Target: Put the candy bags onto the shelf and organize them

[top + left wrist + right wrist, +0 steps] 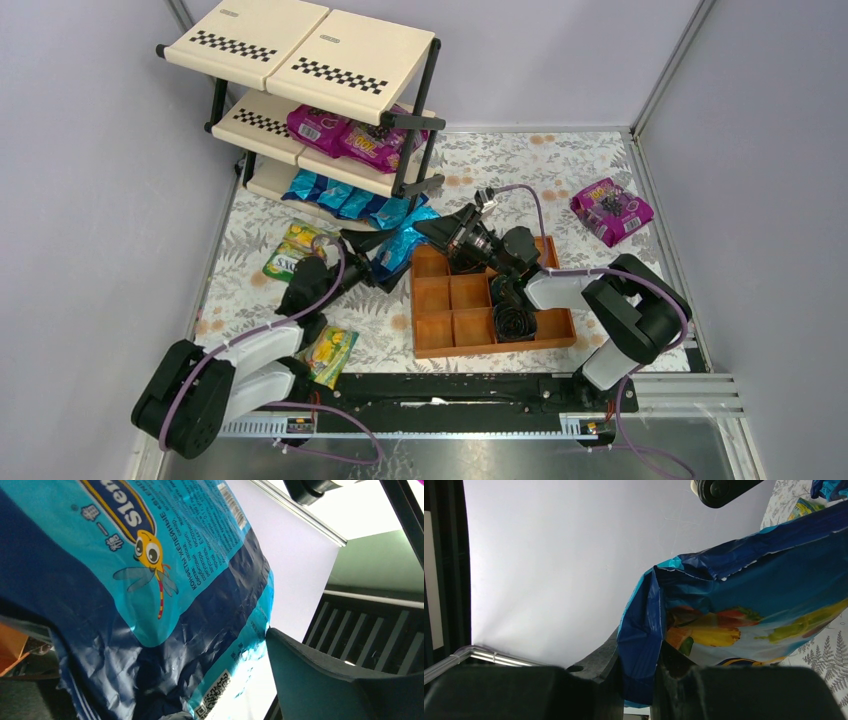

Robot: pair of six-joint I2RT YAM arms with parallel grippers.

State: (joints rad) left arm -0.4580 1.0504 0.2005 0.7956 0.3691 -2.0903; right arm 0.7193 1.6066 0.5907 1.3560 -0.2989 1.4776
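Note:
A blue candy bag [405, 245] hangs just in front of the shelf [300, 60], between my two grippers. My right gripper [639, 667] is shut on one folded edge of this blue bag [744, 605], and from above it [436, 232] sits over the tray's far left corner. My left gripper [370, 265] is open at the bag's other side. One of its fingers [325, 680] just meets the bag's edge [150, 580]; the other finger is hidden behind the bag. Magenta bags [345, 135] lie on the middle tier and blue bags [340, 200] on the bottom tier.
Two green-yellow bags lie on the floral cloth, one by the shelf [290, 250] and one by the left arm's base [330, 352]. A magenta bag [612, 210] lies at the far right. An orange-brown compartment tray [440, 335] holds a dark coiled roll [515, 320].

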